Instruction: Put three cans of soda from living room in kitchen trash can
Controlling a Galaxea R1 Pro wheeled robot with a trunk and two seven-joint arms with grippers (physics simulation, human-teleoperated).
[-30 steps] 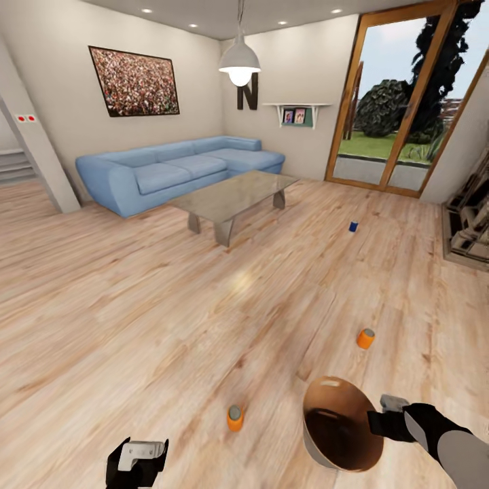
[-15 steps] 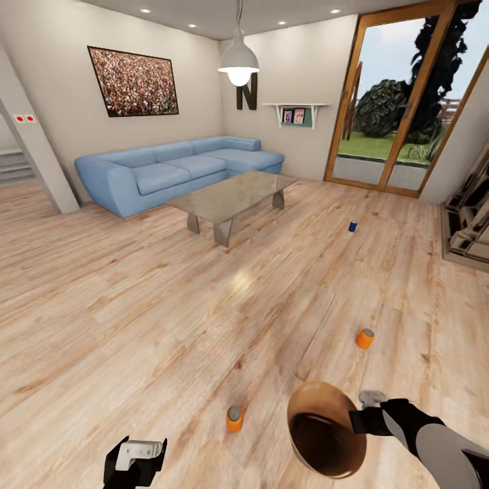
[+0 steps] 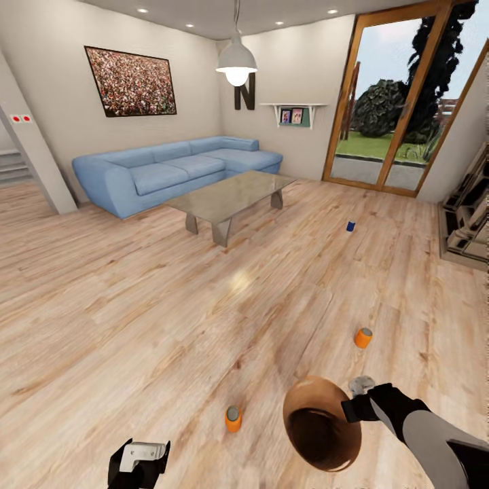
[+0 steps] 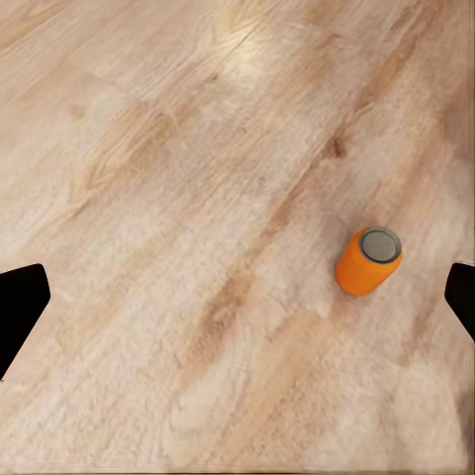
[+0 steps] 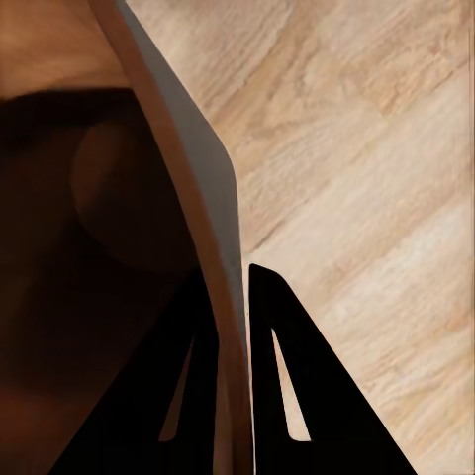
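The trash can (image 3: 319, 424), grey outside and glossy orange-brown inside, hangs tilted just above the floor with its mouth facing me. My right gripper (image 3: 350, 409) is shut on its rim. In the right wrist view the two fingers (image 5: 297, 396) pinch the bin's wall (image 5: 188, 168). One orange soda can (image 3: 233, 419) stands just left of the bin. A second orange can (image 3: 363, 337) stands beyond the bin, and the blue can (image 3: 350, 226) stands far off near the glass doors. My left gripper (image 3: 139, 462) is open, low at the left. The near orange can (image 4: 368, 260) lies ahead between its spread fingertips (image 4: 20, 307).
A blue corner sofa (image 3: 170, 170) and a low glass-topped table (image 3: 227, 197) stand at the back. Wood-framed glass doors (image 3: 401, 102) are at the back right, a carved fireplace (image 3: 468, 224) at the right edge, and stairs (image 3: 13, 166) at the left. Light wood floor (image 3: 136, 319) stretches between them.
My right arm has carried the bin leftward, closer to the near orange can. The cans stand where they were. The left gripper has barely moved.
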